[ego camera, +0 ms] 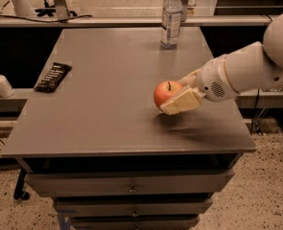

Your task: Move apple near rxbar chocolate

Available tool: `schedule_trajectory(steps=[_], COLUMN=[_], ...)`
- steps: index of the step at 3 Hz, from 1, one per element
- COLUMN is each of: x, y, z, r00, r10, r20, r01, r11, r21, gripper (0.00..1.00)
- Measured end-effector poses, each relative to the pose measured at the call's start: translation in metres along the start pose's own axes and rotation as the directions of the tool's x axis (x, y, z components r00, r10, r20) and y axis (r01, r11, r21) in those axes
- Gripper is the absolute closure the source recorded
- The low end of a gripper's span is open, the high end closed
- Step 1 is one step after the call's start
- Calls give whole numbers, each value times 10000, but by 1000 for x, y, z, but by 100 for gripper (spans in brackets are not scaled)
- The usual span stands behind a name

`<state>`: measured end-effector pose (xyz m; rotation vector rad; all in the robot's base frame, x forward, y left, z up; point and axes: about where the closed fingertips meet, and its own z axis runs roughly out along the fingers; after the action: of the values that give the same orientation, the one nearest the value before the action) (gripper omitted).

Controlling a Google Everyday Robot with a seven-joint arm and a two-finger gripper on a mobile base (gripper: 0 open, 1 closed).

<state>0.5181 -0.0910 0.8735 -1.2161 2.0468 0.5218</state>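
A flat grey metal table [107,109] with drawers under its top spreads below and to the left of the two-finger gripper [173,96], which sits over the table's right half, nearer the front edge than the back. The thick white robot arm [246,71] reaches in from the right, behind the gripper. A clear plastic water bottle [171,17] with a white cap stands upright at the far edge, well beyond the gripper and apart from it. The flat black wrapped bar with pale lettering [53,76] lies far to the gripper's left, near the table's left edge. The round red-orange apple [164,94] with its short dark stem up is clamped between the cream fingers [182,103], one in front of it and one behind. A dark shadow lies on the table just under apple and gripper; whether the apple touches the top cannot be told.
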Motion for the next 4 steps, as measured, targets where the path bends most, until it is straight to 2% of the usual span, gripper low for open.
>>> schedule_trajectory(steps=[2,3,4], x=[-8,-52,-112], y=[3,-4,-25], z=[-2,12,44], r00=[9997,9956,9867], r10=[-121,-278,-365], r20=[199,898,1586], r01=[120,251,272], r11=[9999,9992,9978], r21=[43,301,608], gripper=[100,100,100])
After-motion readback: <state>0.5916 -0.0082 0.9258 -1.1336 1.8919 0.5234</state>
